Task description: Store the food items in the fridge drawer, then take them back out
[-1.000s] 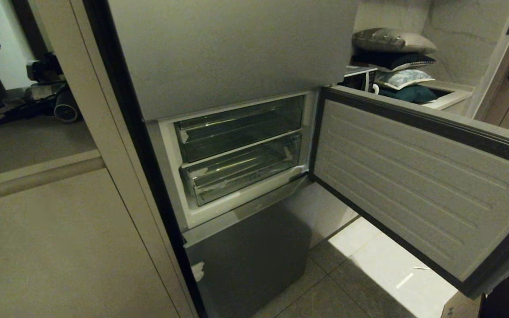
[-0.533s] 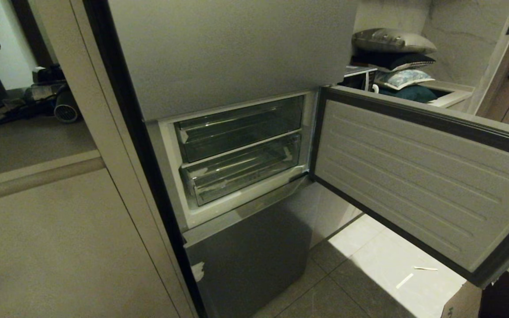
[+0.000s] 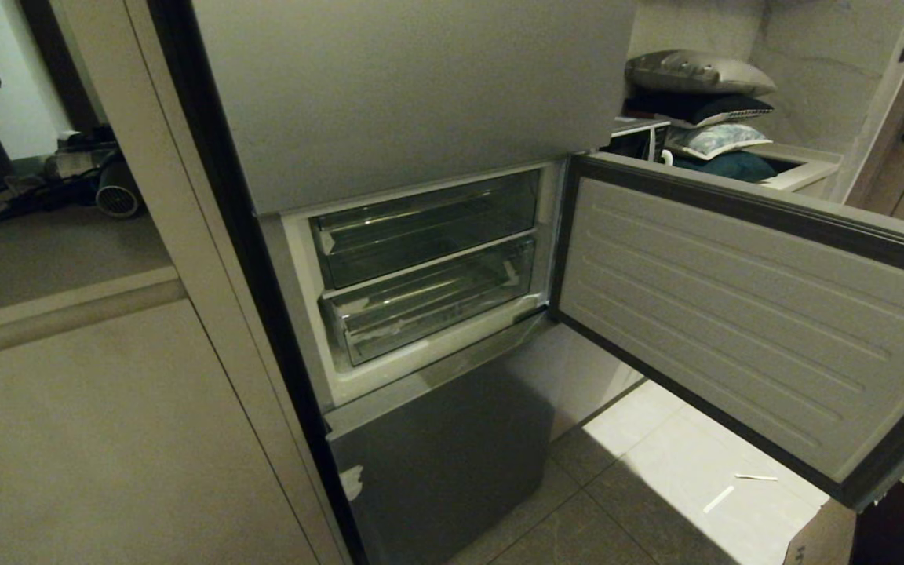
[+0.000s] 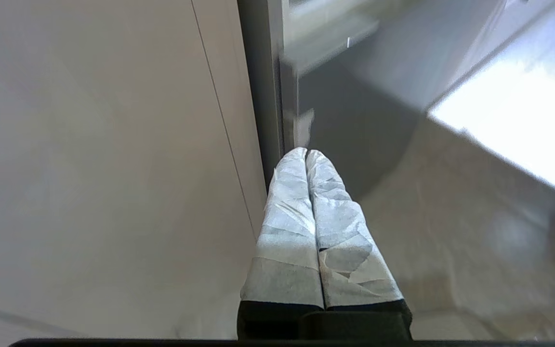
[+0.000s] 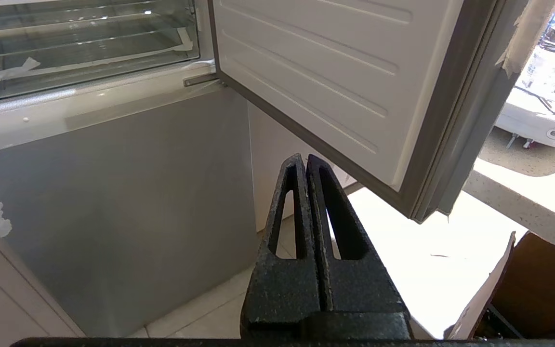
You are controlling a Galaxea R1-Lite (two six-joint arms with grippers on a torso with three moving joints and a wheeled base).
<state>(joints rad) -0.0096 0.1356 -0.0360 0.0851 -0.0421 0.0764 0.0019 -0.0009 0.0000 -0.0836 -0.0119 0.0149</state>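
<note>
The drawer (image 3: 432,310) is the lower of two clear bins in the fridge's middle compartment, pushed fully in, with white tape scraps at its front corners; the right wrist view shows it (image 5: 85,58) the same way. The darker bin (image 3: 424,227) sits shut just above it. No fruit shows in any view, neither in the drawer nor near a tool, so where it lies cannot be told.

The compartment door (image 3: 742,329) stands swung wide to the right, over the tiled floor (image 3: 679,486). Compared with the first head view it has opened a touch further, its far edge now higher in the head view, while the fridge body has not shifted. That leaves the compartment front fully clear, so access to the drawer looks settled; the drawer itself is not yet pulled out, and that seems the next step before any storing.

Neither arm shows in the head view. The left tool (image 4: 305,154) has its taped fingers (image 4: 289,226) pressed together on nothing, low beside the fridge's left edge and the cabinet panel (image 4: 104,144). The right tool (image 5: 305,159) is likewise closed and empty, hanging below the open door, facing the grey lower door (image 5: 113,193). A pile of cushions (image 3: 699,102) lies on the counter (image 3: 801,169) behind
</note>
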